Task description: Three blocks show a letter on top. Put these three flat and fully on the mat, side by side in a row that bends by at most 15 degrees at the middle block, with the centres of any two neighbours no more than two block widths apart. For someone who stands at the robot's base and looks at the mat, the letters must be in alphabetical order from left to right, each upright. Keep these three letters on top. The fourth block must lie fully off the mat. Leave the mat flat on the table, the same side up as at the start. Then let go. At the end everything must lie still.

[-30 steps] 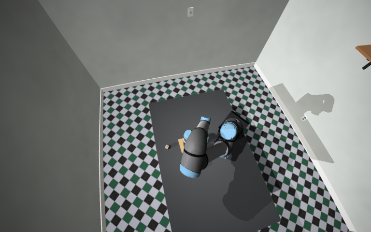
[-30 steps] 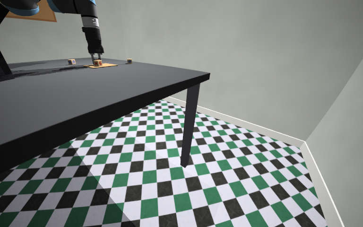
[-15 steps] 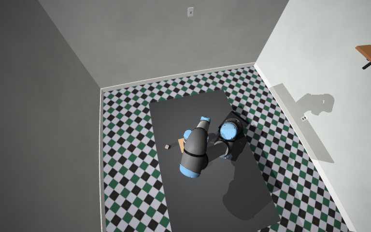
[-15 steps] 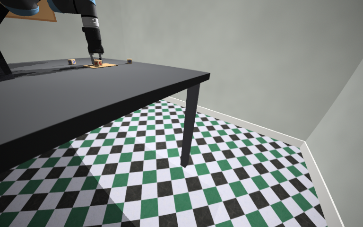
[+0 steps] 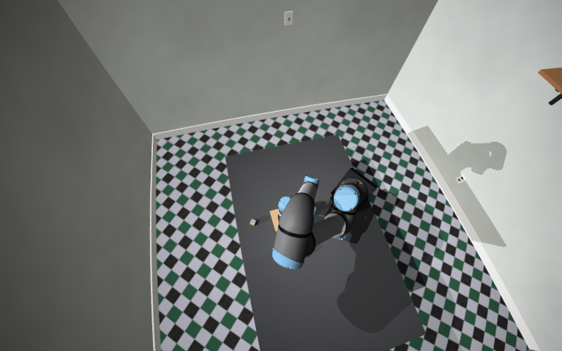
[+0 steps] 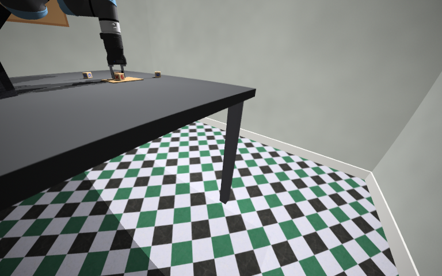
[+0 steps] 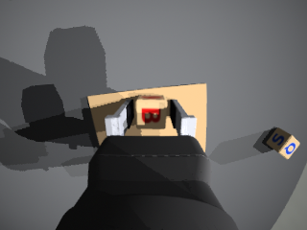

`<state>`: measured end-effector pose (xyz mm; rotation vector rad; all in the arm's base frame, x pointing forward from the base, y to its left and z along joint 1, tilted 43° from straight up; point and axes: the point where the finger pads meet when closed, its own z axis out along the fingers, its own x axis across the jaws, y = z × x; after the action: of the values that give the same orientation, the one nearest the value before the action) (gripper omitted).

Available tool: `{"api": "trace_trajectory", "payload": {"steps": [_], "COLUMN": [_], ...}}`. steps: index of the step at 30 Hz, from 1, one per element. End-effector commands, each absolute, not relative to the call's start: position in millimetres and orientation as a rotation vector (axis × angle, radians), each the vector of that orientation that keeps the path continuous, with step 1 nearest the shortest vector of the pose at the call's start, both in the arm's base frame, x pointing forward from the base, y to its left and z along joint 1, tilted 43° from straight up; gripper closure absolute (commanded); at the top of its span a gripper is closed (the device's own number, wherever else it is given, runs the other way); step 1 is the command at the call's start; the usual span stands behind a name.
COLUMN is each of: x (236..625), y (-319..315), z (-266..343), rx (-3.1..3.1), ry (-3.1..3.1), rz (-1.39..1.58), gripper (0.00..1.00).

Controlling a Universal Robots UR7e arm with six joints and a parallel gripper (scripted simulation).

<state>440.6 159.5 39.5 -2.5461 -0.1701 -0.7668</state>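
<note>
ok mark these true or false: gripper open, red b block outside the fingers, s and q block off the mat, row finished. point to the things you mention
The gripper (image 6: 118, 75) (image 7: 152, 108) is open. True.

The block with the red B (image 7: 152, 116) is outside the fingers. False: it is between them.

The block with blue S and Q (image 5: 253, 221) (image 6: 157, 74) (image 7: 284, 143) lies off the mat (image 5: 274, 219) (image 6: 134, 79) (image 7: 194, 98). True.

The row of three is finished. False: another block (image 6: 87, 75) is off the mat too.

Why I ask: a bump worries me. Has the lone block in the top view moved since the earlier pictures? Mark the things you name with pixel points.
No: the block (image 5: 253, 221) keeps the same place against the table's (image 5: 269, 178) left edge.
</note>
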Motion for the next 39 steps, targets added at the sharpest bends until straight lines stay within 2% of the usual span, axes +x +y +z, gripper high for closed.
{"api": "trace_trajectory", "payload": {"steps": [1, 39], "x": [440.4, 411.0], "y": [159.1, 130.7], "z": [40.2, 84.1], "rx": [-2.546, -2.546], "ry": [-0.170, -0.170], "rz": [-0.768, -0.768], "gripper": [0.13, 0.13]}}
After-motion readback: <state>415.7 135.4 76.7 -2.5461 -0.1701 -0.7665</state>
